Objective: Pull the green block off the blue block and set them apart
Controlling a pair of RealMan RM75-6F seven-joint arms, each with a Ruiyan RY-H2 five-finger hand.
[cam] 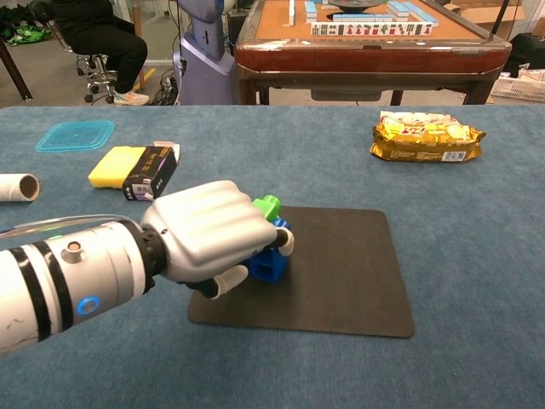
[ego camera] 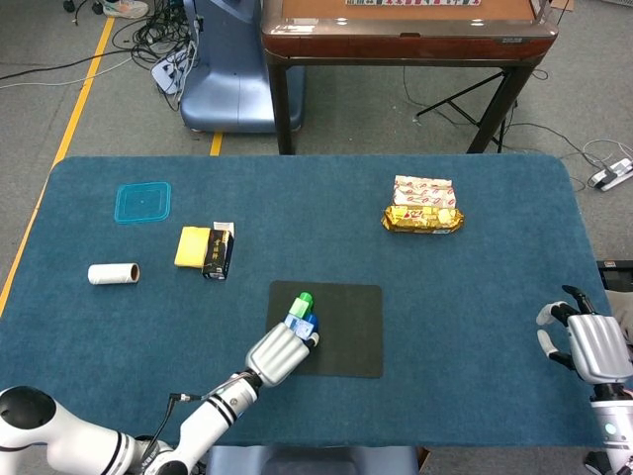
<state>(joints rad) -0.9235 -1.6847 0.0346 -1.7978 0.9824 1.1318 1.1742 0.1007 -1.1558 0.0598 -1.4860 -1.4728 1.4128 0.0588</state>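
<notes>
**Left hand at joined blocks at left edge of mat**

Left hand (cam: 209,239): fingers loosely bent at the blue block (cam: 268,260), forefinger and thumb apart, thumb tip just short of its left side. Blue block partly hidden by the fingers; in the chest view its lower part shows below the knuckles, at the black mat (cam: 341,281); contact with the mat cannot be judged. Green block (cam: 267,206) lies beside the blue one, on its far side, joined to it, its stud poking up past the knuckles. Pair looks slanted in the head view, green end (ego camera: 304,299) pointing away from the robot.

Block position: near the mat's left edge, on the robot's left half of the blue table (ego camera: 475,297).

Right hand (ego camera: 593,341): at the table's far right edge, fingers apart, holding nothing, well apart from the mat.

Elsewhere on the table: teal lid (ego camera: 142,202), yellow sponge (ego camera: 192,246) touching a black box (ego camera: 219,254), paper roll (ego camera: 113,273), snack packs (ego camera: 423,206).
</notes>
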